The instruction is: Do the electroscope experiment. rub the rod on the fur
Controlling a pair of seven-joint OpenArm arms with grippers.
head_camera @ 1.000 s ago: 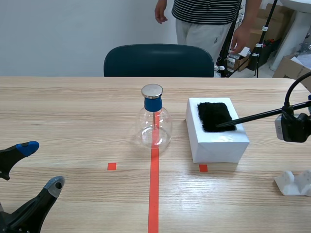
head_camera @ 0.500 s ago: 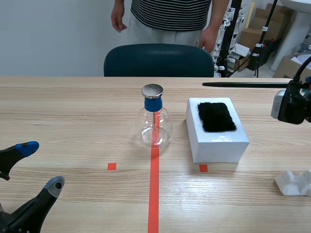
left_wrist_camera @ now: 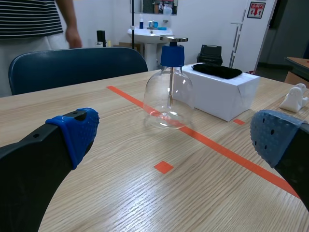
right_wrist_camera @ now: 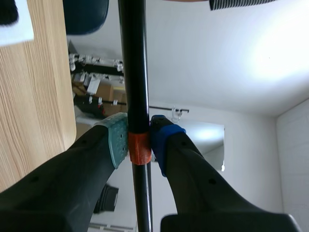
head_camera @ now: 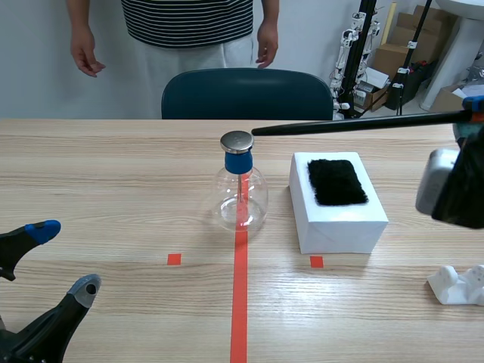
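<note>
Scene view first: the right hand [right_wrist_camera: 136,145] is up high by the counter's [head_camera: 113,174] right edge, and it's pinching the rod [head_camera: 355,123]. That's a long, thin black rod, lying nearly level in the air and stretching in from the right edge toward the middle of the counter. Its free tip sits just beside the metal cap [head_camera: 237,141] of the flask [head_camera: 240,198]; whether the two actually touch, I can't tell from here.

The right wrist view shows the grip close up. The two pads [right_wrist_camera: 117,140], one grey-green and one blue, are pressed onto an orange band [right_wrist_camera: 139,150] around the rod, fingers clamped tight on either side.

Now the fur [head_camera: 337,181]: a black patch lying flat on top of a white box [head_camera: 344,223], which stands just beside the flask on the side toward the right edge. The rod hangs above it, clear of the fur, no contact.

The flask is a round glass one with a blue collar, standing mid-counter on the red tape line [head_camera: 239,302].

Over by the near left corner, the left hand [head_camera: 64,257] rests low with its fingers spread wide and nothing between them. The left wrist view looks straight across at the flask and box.

A small white lump [head_camera: 457,286] lies near the right edge. Beyond the far edge there's a dark blue chair [head_camera: 246,92], and a person [head_camera: 189,23] in a striped top stands behind it.
</note>
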